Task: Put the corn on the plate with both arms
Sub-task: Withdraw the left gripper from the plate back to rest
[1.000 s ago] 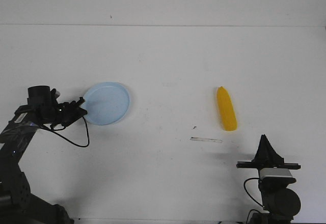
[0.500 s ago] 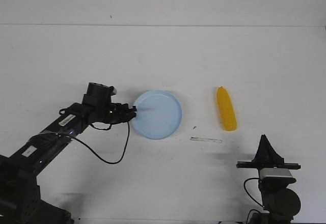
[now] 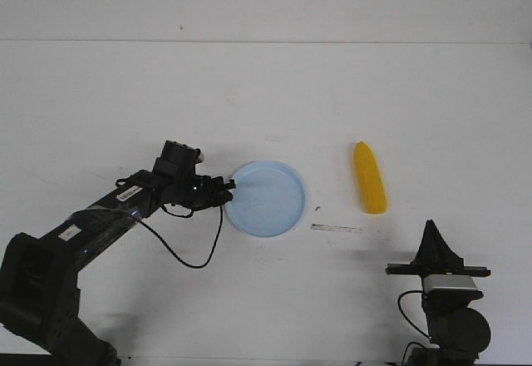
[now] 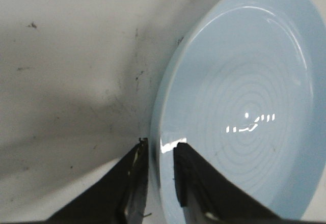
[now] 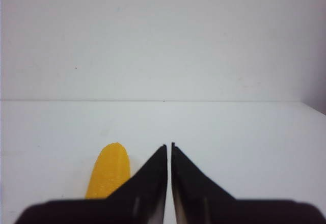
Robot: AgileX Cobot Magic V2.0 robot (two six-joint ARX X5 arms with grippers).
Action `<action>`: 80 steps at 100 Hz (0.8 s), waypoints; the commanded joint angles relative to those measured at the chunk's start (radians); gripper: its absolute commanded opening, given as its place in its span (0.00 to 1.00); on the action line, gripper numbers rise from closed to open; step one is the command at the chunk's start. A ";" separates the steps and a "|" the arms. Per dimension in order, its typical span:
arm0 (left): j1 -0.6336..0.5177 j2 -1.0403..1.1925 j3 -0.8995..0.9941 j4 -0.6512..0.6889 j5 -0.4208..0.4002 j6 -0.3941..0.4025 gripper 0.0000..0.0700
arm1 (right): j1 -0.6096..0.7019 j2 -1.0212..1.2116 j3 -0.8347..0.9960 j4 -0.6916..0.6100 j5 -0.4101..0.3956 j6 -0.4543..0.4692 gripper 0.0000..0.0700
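Plate sits flat on the white bench, in the middle, w/ the left claw opening around its left rim — one finger over the lip, one under, per the left wrist view. Right of it & clearly apart, corn lies on the bench, tapered end pointing away from the robot. Far right, low in front view, right claw hangs above the bench w/ fingers together, gripping nothing, corn just ahead of it.
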 commanded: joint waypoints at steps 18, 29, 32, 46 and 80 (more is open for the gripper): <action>0.006 -0.068 0.013 0.010 -0.005 0.045 0.18 | -0.002 0.000 -0.001 0.011 0.001 0.013 0.02; 0.029 -0.151 0.011 0.012 -0.075 0.065 0.18 | -0.002 0.000 -0.001 0.011 0.001 0.013 0.02; 0.037 -0.175 0.006 0.016 -0.111 0.066 0.18 | -0.002 0.000 -0.001 0.011 0.001 0.013 0.02; 0.071 -0.304 -0.050 0.067 -0.296 0.116 0.01 | -0.002 0.000 -0.001 0.011 0.001 0.013 0.02; 0.197 -0.623 -0.351 0.408 -0.342 0.433 0.00 | -0.002 0.000 -0.001 0.011 0.001 0.013 0.02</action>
